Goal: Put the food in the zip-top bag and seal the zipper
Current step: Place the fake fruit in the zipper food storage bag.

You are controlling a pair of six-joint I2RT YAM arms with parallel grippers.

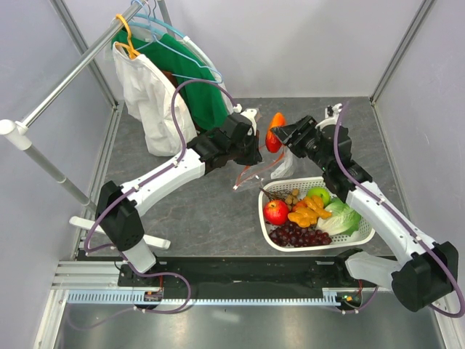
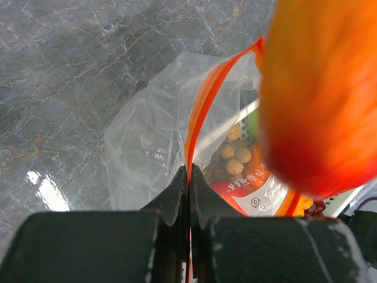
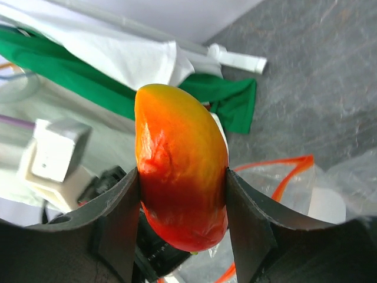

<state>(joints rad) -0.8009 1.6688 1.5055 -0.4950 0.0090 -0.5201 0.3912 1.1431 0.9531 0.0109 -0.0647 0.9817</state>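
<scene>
My right gripper (image 1: pixel 278 135) is shut on the red-yellow mango (image 3: pixel 179 165), held in the air above the bag's mouth; the mango also shows in the top view (image 1: pixel 275 132) and blurred in the left wrist view (image 2: pixel 321 94). My left gripper (image 1: pixel 251 149) is shut on the orange-red zipper strip (image 2: pixel 203 109) and holds the clear zip-top bag (image 2: pixel 150 138) (image 1: pixel 280 169) up with its mouth open. The bag hangs between both grippers. The white basket (image 1: pixel 360 236) holds a red apple (image 1: pixel 276 211), green apple (image 1: pixel 318 194), orange pieces (image 1: pixel 309 211), nuts (image 1: pixel 291 197), grapes (image 1: pixel 298 235) and lettuce (image 1: pixel 340 218).
A clothes rail (image 1: pixel 65 80) with hangers, a white garment (image 1: pixel 151 105) and a green garment (image 1: pixel 196 94) stands at the back left. Grey walls enclose the marble table (image 1: pixel 211 211). The basket sits near the front right, close to my right arm.
</scene>
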